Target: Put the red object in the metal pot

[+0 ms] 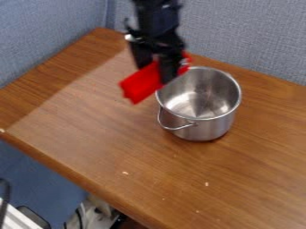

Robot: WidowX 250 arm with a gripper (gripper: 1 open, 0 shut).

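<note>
Camera view: gripper (pixel 166 64), fingers pinching the red object (pixel 147 82) aloft just left of the metal pot (pixel 199 103), likely mid-carry, should next move right, then release.

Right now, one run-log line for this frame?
gripper: shut on red block | block: lifted off table, tilted, at left rim of steel pot | pot: empty | placed: not yet

There is one pot (pixel 199 104), with one wire handle at its 7 o'clock side. There is one red object (pixel 142 84), at 9 o'clock from the pot. One gripper (pixel 162 63) and one wooden table (pixel 84 125) are visible.
</note>
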